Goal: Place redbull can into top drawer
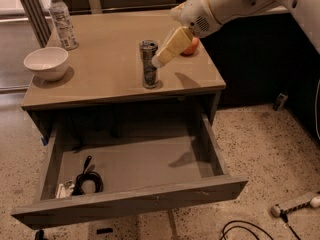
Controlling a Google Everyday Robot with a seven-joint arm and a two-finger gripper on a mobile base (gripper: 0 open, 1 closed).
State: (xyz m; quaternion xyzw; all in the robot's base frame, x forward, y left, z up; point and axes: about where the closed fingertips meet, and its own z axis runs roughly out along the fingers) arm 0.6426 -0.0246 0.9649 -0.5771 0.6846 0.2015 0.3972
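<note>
The redbull can (149, 64) stood upright on the tabletop (100, 79), right of the middle and close to the front edge: a tall, slim can with a dark silvery-grey body and a bright silver top (its label could not be read). The gripper (159, 60) hung just beside the can's upper right side, angled down and to the left from the pale arm (225, 4) that reached in from the upper right; it was spread wide open, but whether it touched the can could not be made out. Behind the gripper, partly hidden by it, a red apple (193, 46) lay on the table near the right edge. A white bowl (46, 63) sat at the left edge, and a clear water bottle (62, 20) stood behind it at the back left corner, both well apart from the can. Below the tabletop the top drawer (130, 200) was pulled far out, its grey floor mostly bare, with a coiled black cable (86, 180) and a small pale item (63, 189) in the front left corner. The table stood on a speckled stone floor (265, 144), where a white bar-shaped object (296, 204) and a loop of dark cord (245, 229) lay at the lower right.
</note>
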